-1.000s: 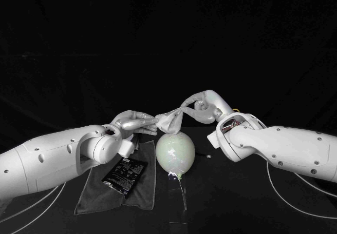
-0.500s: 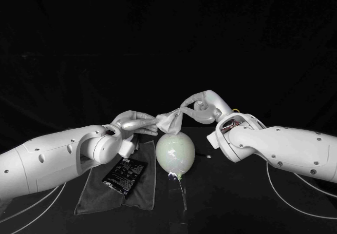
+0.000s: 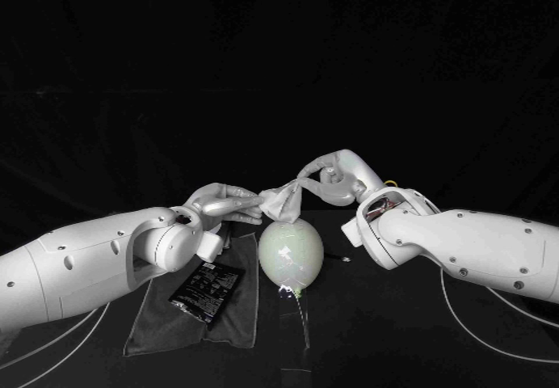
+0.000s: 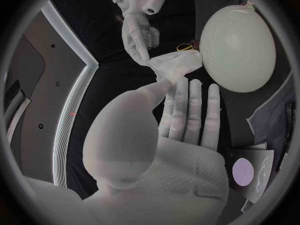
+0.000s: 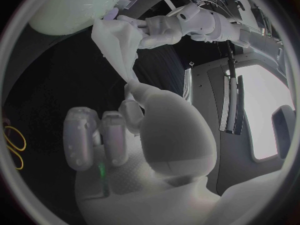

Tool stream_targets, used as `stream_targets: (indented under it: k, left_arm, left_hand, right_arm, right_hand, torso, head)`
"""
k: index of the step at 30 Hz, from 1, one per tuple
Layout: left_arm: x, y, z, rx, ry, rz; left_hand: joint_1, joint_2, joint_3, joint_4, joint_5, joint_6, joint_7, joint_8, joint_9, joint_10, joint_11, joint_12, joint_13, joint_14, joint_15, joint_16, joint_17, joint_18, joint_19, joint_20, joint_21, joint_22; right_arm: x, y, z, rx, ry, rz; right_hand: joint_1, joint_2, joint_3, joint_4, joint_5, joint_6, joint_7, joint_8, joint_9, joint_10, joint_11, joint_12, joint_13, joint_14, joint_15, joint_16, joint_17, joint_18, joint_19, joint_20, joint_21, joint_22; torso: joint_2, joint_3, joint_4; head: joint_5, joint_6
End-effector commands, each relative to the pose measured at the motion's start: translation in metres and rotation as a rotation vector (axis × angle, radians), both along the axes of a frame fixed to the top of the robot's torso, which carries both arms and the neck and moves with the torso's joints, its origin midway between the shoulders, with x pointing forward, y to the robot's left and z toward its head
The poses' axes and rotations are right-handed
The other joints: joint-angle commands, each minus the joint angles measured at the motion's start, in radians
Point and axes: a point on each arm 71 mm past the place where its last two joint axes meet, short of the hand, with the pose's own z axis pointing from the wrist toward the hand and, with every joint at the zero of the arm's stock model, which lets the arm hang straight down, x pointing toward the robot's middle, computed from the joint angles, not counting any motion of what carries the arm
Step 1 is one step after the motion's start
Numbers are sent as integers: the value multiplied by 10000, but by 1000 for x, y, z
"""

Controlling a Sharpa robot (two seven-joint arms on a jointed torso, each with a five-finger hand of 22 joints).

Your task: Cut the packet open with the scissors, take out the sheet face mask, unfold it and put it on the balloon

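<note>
A pale balloon [image 3: 290, 251] lies on the table between my arms. Just above its far end hangs the white sheet mask [image 3: 279, 200], still bunched, stretched between both hands. My left hand [image 3: 224, 203] pinches one side of the mask [image 4: 177, 65]; my right hand [image 3: 329, 178] pinches the other side, seen as a hanging fold [image 5: 120, 47] in the right wrist view. The black packet [image 3: 206, 291] lies on a grey cloth [image 3: 187, 323] to the left of the balloon [image 4: 239, 48]. The scissors with yellow loops [image 5: 14, 145] lie on the table under my right hand [image 5: 134, 130].
The grey cloth covers the table's left part under my left arm. A thin pale strip [image 3: 302, 319] runs from the balloon's knot toward the front edge. A small speck [image 3: 345, 259] lies right of the balloon.
</note>
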Motion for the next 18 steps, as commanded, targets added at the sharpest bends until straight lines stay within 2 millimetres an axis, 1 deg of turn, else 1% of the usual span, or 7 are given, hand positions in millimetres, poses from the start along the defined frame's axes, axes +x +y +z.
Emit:
stream_targets:
  k: [1,4,9,12,13,16,18]
  left_arm:
    - [0,-3,2,-108,-167,-185]
    - [0,-3,2,-87,-185,-141]
    - [0,-2,3,-33,-272,-5]
    - [0,-2,3,49,-373,8]
    - [0,-3,3,93,-414,-1]
    - [0,-3,4,231,-514,-49]
    - [0,-3,4,328,-570,-94]
  left_hand:
    - [108,68,-26,-32,25,-51,27,56,438,12,-6,-58,-9,-4,-3,-59,-9,206,-32,37,9,-4]
    - [112,73,-38,-40,25,-61,41,50,444,-7,8,-75,-14,-23,6,-71,-15,206,-32,37,9,-4]
    - [92,64,-151,-66,24,-224,185,-45,445,-337,162,-268,-76,-136,111,-127,-35,202,-44,47,-4,-13]
    - [44,-38,-257,-83,24,-665,396,-340,333,-689,344,-429,-141,-258,212,-146,-32,198,-89,62,-44,-34]
    - [19,-107,-299,-94,22,-925,503,-530,250,-809,424,-474,-163,-329,261,-149,-28,186,-145,83,-90,-57]
    - [-31,-222,-348,-95,26,-1255,667,-802,116,-1065,568,-568,-212,-487,358,-163,-24,170,-279,135,-204,-114]
    - [-58,-310,-379,-102,25,-1387,726,-907,64,-1221,636,-626,-244,-574,405,-173,-25,169,-328,158,-250,-137]
  right_arm:
    - [-1,2,2,-70,-125,149]
    - [-1,3,2,-61,-134,169]
    - [-2,4,2,-53,-148,199]
    - [-2,5,2,-42,-165,217]
    - [-2,5,2,-36,-176,224]
    - [-2,7,2,-19,-201,242]
    - [-2,8,3,-8,-215,254]
  right_hand:
    - [8,52,50,12,25,59,-27,311,432,650,-429,41,167,970,-77,26,2440,-123,604,-32,40,2313]
    - [8,52,50,12,25,59,-27,311,432,650,-429,41,167,970,-77,26,2440,-123,604,-32,40,2313]
    - [-1,46,65,-2,25,53,-27,321,438,644,-429,15,151,968,-78,20,2433,-121,599,-33,30,2310]
    - [-2,46,66,-2,25,52,-27,322,438,639,-429,0,141,967,-78,18,2431,-120,599,-33,29,2310]
    - [-2,46,66,-2,25,52,-27,322,438,639,-429,0,141,967,-78,18,2431,-120,599,-33,29,2310]
    - [-6,43,67,-4,25,50,-26,324,440,644,-429,13,151,968,-78,20,2433,-125,608,-34,50,2316]
    - [-6,43,67,-4,25,50,-26,324,440,644,-429,13,151,968,-78,20,2433,-125,608,-34,50,2316]
  torso:
    - [-2,-1,0]
    - [1,-2,5]
    - [1,-2,-1]
    - [2,-2,0]
    - [1,-2,3]
    - [-1,-2,2]
    - [0,-1,2]
  head:
    - [1,5]
    - [-2,4]
    - [-4,10]
    - [-9,9]
    - [-16,9]
    - [-29,21]
    - [-28,20]
